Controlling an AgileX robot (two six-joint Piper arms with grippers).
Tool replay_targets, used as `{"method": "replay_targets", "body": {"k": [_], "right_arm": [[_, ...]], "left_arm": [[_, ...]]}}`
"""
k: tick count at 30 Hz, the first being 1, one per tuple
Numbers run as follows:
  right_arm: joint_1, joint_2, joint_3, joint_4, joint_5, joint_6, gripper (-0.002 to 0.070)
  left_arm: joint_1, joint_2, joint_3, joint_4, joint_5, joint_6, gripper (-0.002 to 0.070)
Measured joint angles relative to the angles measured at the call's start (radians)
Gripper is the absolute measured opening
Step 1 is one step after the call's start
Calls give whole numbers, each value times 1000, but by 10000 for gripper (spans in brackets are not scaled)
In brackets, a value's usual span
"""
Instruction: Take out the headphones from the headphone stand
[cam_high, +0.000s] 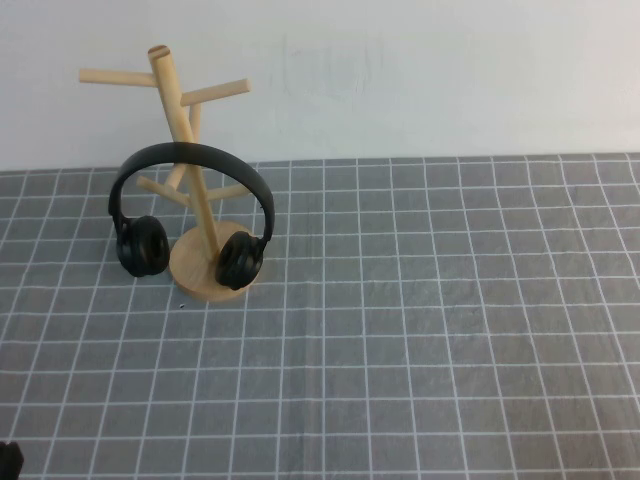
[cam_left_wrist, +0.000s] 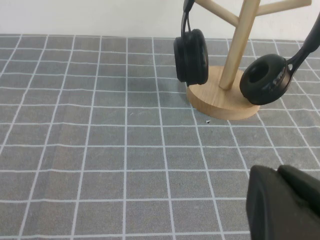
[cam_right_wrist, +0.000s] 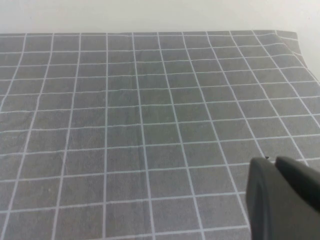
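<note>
The black headphones (cam_high: 143, 245) hang on the light wooden headphone stand (cam_high: 176, 100) at the far left of the table. Their headband arches over a lower peg and the two earcups hang beside the round base. In the left wrist view the headphones (cam_left_wrist: 192, 56) and the stand (cam_left_wrist: 215, 97) lie ahead of my left gripper (cam_left_wrist: 277, 170), well apart from it. That gripper is shut and empty; only a sliver of it (cam_high: 8, 460) shows at the near left corner of the high view. My right gripper (cam_right_wrist: 274, 161) is shut and empty over bare cloth, out of the high view.
A grey cloth with a white grid (cam_high: 420, 340) covers the table. A white wall (cam_high: 420, 70) stands right behind the stand. The cloth's far right edge (cam_right_wrist: 295, 37) shows in the right wrist view.
</note>
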Motion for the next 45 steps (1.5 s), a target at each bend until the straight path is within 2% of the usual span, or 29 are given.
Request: {"method": "replay_targets", "body": {"k": [21,27,33,41,45], "right_arm": [[0,0,0,0,0,0,-6],[0,0,0,0,0,0,-6],[0,0,0,0,0,0,-6],[0,0,0,0,0,0,-6],[0,0,0,0,0,0,-6]], "left_arm": [[0,0,0,0,-2,0,-3],[0,0,2,0,-68,0,-3],[0,0,2,0,-280,0,-3],[0,0,2,0,-762,0,-3],[0,0,2,0,-921,0,-3]]}}
